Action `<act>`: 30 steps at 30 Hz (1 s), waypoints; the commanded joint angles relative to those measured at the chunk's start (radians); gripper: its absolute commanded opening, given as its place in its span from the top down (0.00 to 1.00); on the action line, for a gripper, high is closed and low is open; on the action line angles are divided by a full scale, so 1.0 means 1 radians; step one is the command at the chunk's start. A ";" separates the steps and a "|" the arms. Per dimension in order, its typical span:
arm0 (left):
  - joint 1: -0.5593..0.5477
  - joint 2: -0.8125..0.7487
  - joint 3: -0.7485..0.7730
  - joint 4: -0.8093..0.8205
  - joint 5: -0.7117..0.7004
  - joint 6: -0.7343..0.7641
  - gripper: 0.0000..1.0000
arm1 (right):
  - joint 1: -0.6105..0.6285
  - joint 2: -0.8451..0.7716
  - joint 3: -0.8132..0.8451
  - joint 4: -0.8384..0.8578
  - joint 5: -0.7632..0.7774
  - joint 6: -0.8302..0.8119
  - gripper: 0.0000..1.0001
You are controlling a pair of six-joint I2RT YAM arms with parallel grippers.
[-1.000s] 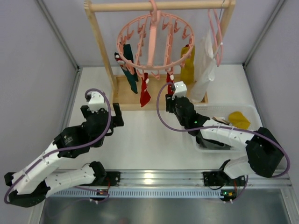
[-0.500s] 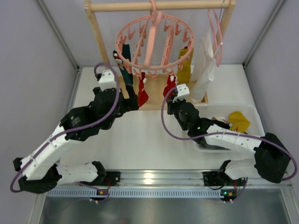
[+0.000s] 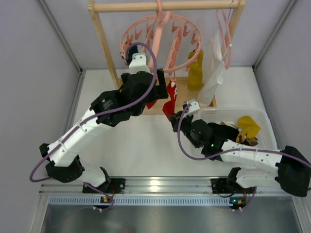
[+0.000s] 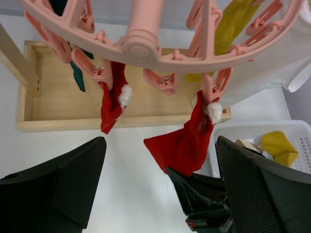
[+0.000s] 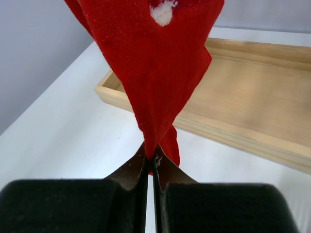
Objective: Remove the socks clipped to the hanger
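On the left, the left gripper [image 4: 160, 145] was up under the hanger [image 4: 141, 46]. Its fingers were spread wide and nothing was between them. A teal sock [image 4: 77, 80] hung from a peg on the left side of the hoop. Beside it hung the left red sock [image 4: 111, 104], also clipped.

Next came the right red sock [image 4: 182, 143]. Its top was in a peg and its toe was pulled down toward the front. The right gripper [image 5: 149, 162] was pinched tight on that toe, well above the table [image 3: 146, 141].

Farther right, a yellow sock [image 3: 195, 70] was clipped at the edge of the hoop, next to a white cloth [image 3: 214, 73]. At the far right stood a bin [image 3: 262, 114] with a loose yellow sock [image 3: 248, 125] inside.

To me, the step in hand was pulling the right red sock off. It had not come out of its peg yet. The next move looked like a firm pull down and away until the peg let go. Then the sock could go to the bin, I guessed. The hoop hung tilted and might swing along with the pull, so the left gripper might need to steady it.
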 commanded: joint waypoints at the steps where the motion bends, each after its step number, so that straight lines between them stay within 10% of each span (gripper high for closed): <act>1: -0.004 0.041 0.073 0.055 -0.013 0.011 0.01 | 0.037 -0.048 -0.006 0.083 -0.026 0.044 1.00; 30: 0.005 0.200 0.124 0.181 -0.171 0.114 0.17 | 0.095 -0.035 -0.055 0.160 -0.057 0.075 1.00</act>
